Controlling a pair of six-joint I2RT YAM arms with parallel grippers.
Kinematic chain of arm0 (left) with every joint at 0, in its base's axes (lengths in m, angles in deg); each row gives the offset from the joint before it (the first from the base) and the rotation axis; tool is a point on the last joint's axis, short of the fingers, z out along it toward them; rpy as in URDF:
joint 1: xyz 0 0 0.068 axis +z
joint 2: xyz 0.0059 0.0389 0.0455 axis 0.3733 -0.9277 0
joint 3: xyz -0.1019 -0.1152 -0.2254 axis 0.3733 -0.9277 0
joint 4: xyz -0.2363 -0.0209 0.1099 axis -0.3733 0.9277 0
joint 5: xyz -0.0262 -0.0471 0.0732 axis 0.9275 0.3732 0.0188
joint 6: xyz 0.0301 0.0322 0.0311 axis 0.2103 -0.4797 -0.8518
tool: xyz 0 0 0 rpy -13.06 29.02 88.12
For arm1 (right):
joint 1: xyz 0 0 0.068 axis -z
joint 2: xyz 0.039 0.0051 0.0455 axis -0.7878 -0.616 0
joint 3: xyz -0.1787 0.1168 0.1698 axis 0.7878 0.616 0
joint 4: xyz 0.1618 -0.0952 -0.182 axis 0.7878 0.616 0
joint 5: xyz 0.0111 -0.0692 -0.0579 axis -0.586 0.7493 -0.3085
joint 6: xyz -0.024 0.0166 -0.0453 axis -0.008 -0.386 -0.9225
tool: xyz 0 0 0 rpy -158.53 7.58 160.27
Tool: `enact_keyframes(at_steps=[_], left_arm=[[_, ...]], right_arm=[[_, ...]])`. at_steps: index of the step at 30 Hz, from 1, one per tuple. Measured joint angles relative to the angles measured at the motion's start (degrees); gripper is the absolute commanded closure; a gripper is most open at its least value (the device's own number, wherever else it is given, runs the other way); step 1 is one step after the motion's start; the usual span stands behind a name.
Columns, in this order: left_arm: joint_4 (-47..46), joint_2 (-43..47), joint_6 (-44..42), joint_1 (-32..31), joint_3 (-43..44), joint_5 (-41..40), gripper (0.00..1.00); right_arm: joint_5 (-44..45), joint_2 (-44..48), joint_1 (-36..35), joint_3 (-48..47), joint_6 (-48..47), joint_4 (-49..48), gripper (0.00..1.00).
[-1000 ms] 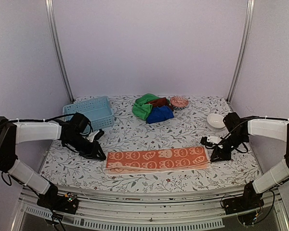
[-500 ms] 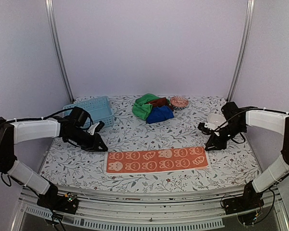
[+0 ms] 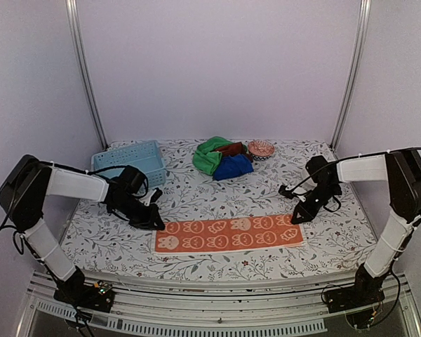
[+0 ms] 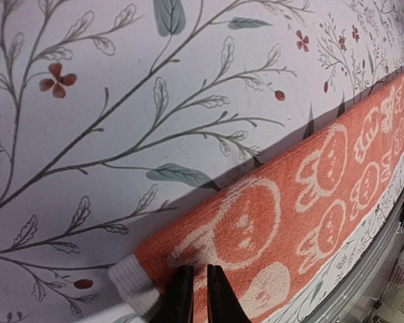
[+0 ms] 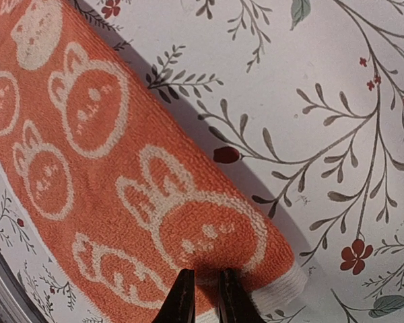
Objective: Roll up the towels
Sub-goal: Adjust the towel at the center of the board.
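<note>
The orange towel (image 3: 228, 234) with a cream rabbit pattern lies as a long flat folded strip near the table's front. My left gripper (image 3: 156, 225) is down on its far left corner. In the left wrist view the jaws (image 4: 200, 272) stand nearly together, pinching the cloth (image 4: 289, 202) beside its white end hem. My right gripper (image 3: 295, 217) is on the far right corner, its tips (image 5: 206, 274) narrowly closed on the pile of the towel (image 5: 87, 168). The green towel (image 3: 209, 156), blue towel (image 3: 233, 167) and rust-brown towel (image 3: 230, 148) sit heaped at the back centre.
A light blue slotted basket (image 3: 133, 160) stands at the back left, behind my left arm. A small patterned bowl (image 3: 261, 148) sits next to the heap of towels. The table's front edge runs just below the orange towel.
Both grippers left the towel's ends, lifted back, then came inward and down onto its far corners. The towel lies flatter and its jaws-side corners are pinched again.
</note>
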Motion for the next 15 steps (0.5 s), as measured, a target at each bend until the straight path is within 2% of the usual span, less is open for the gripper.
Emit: enact_keyframes(at_steps=[9,15], left_arm=[[-1.77,-0.72,2.29,-1.11,-1.27,-3.28,0.90],[-4.68,0.07,5.27,-6.34,-2.58,-5.22,0.93]], right_arm=[[5.62,-1.07,-0.11,0.74,1.51,-1.46,0.86],[8.02,0.00,2.23,1.92,1.09,-3.50,0.87]])
